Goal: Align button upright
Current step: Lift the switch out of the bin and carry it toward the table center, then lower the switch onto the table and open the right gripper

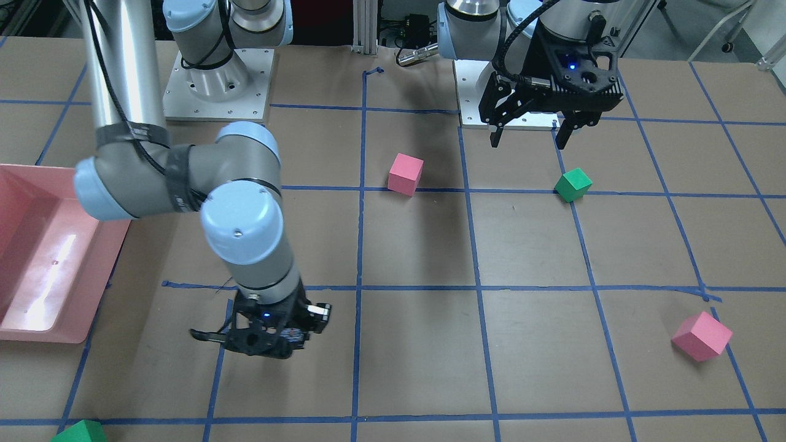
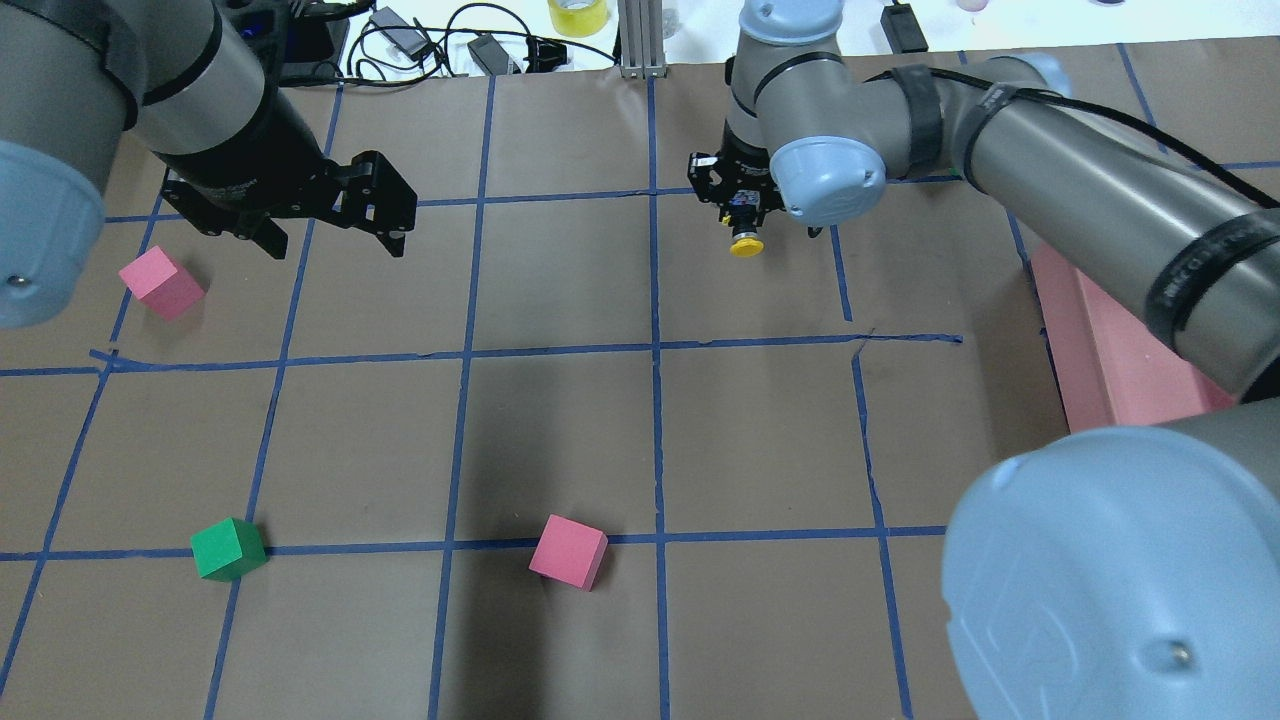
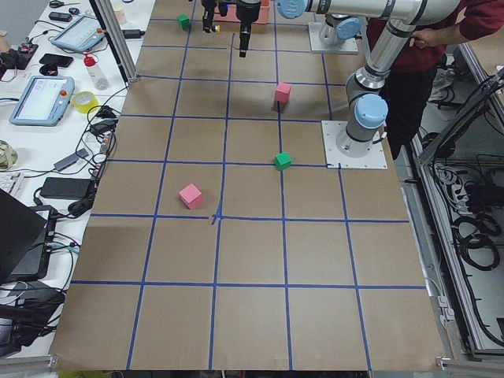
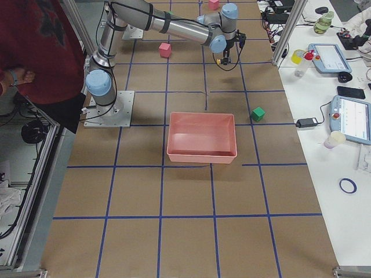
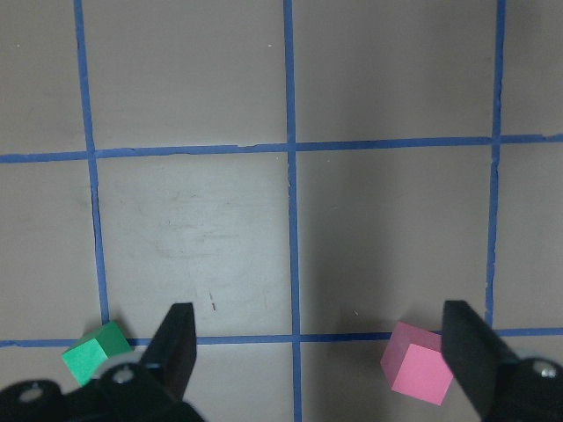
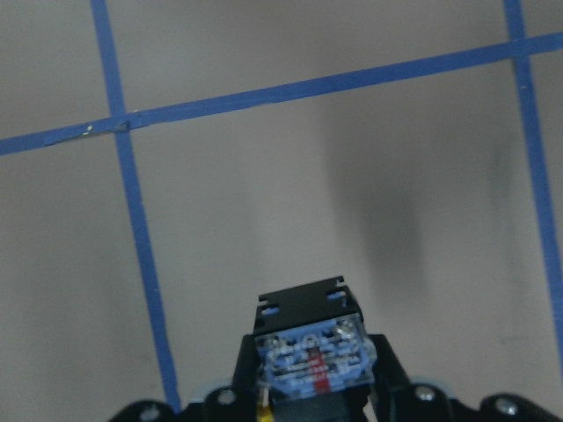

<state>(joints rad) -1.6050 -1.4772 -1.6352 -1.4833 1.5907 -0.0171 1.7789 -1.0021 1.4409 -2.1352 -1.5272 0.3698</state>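
Table | button ×1 | pink cubes ×2 | green cubes ×2

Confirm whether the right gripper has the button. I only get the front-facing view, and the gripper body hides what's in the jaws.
Observer: Yes. Overhead shows the button, its yellow cap poking out just below the right gripper.
Operator: Actually clamped, or just sitting under it?
Observer: Clamped. In the right wrist view the contact block sits squeezed between the jaws, terminals facing the camera.
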